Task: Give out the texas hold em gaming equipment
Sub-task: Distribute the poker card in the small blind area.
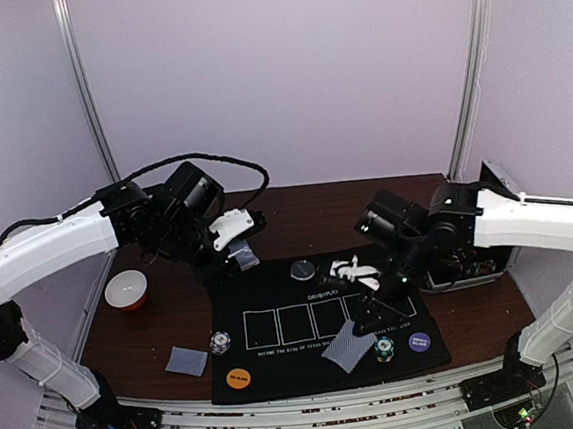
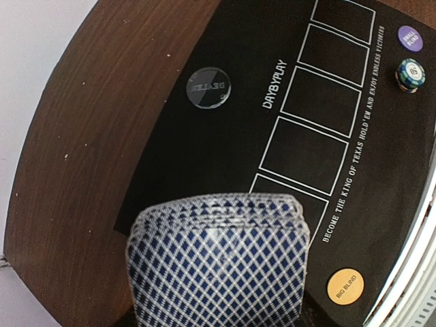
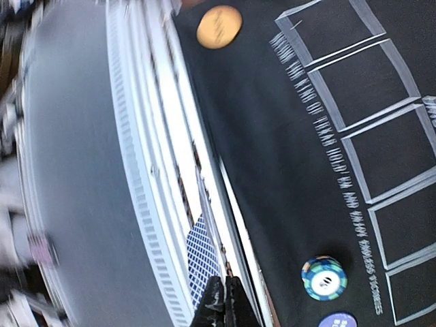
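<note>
Deck (image 2: 218, 262): held in left gripper (image 1: 232, 241), raised, far left of mat (image 1: 280, 368).
Card (image 1: 349, 347): pinched in closed right gripper (image 3: 225, 303), near right over mat, beside chip stack (image 1: 384, 348).
Dealer disc (image 1: 302, 269): far middle of mat.

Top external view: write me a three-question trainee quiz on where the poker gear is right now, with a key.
1. True or false: the orange Big Blind disc lies on the black mat.
2. What does the left claw hold? A) the dealer disc B) a deck of cards C) a chip stack
3. Fill in: the right claw is shut on the edge of a single playing ____.

Key: 1 true; 2 B; 3 card.
</note>
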Available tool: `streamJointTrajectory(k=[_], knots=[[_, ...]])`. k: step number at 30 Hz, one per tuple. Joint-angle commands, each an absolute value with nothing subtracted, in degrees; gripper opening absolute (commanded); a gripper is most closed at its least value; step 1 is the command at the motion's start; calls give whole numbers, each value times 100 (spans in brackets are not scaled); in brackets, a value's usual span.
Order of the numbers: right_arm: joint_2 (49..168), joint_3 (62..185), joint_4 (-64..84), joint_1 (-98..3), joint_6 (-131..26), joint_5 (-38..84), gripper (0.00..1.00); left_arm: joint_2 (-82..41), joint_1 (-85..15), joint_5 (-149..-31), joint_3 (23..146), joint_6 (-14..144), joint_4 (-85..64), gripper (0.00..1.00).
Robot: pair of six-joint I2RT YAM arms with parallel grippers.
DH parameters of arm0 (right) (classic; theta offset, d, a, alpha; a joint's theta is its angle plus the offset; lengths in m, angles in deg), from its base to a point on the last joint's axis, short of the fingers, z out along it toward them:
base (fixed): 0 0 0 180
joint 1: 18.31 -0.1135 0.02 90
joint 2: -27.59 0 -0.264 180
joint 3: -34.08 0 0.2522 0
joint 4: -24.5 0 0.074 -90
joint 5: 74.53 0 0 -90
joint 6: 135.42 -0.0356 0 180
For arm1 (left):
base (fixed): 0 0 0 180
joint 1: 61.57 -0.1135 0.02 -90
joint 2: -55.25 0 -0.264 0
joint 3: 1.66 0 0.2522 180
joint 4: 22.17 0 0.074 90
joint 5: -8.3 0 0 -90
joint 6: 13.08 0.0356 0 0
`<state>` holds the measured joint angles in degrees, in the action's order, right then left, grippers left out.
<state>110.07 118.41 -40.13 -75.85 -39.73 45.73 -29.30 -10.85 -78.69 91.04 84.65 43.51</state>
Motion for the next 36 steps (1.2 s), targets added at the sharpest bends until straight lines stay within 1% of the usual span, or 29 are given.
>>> streamJointTrajectory(k=[1, 5, 10, 17, 27, 28, 30, 31, 33, 34, 36], knots=[[12054, 12291, -5103, -7874, -2241, 4430, 0, -2711, -1173, -7844, 9073, 8280, 4115, 52], [13029, 12803, -5694, -7947, -1582, 4241, 0, -2680, -1182, -7852, 9035, 8277, 4124, 52], [13598, 13103, -5623, -7964, -1216, 3883, 0, -2624, -1187, -7877, 8968, 8272, 4116, 52], [13980, 13086, -5286, -7988, -1020, 3219, 0, -2656, -1200, -7871, 8943, 8313, 4112, 52], [14026, 12993, -4687, -8060, -1000, 2874, 0, -2717, -1209, -7897, 8942, 8348, 4089, 52], [14025, 12978, -4659, -8059, -1000, 2809, 2, -2719, -1209, -7897, 8948, 8351, 4087, 52], [14017, 12967, -4666, -8075, -1012, 2689, 14, -2719, -1214, -7895, 8953, 8358, 4089, 52], [14005, 12972, -4679, -8097, -1013, 2615, 18, -2712, -1215, -7894, 8953, 8358, 4089, 52], [13927, 12985, -4651, -8148, -984, 2495, 31, -2702, -1217, -7893, 8947, 8364, 4089, 52], [13853, 12977, -4568, -8160, -993, 2431, 35, -2694, -1218, -7897, 8945, 8374, 4089, 52], [13638, 12947, -4340, -8187, -1041, 2344, 40, -2693, -1226, -7897, 8940, 8377, 4089, 52]])
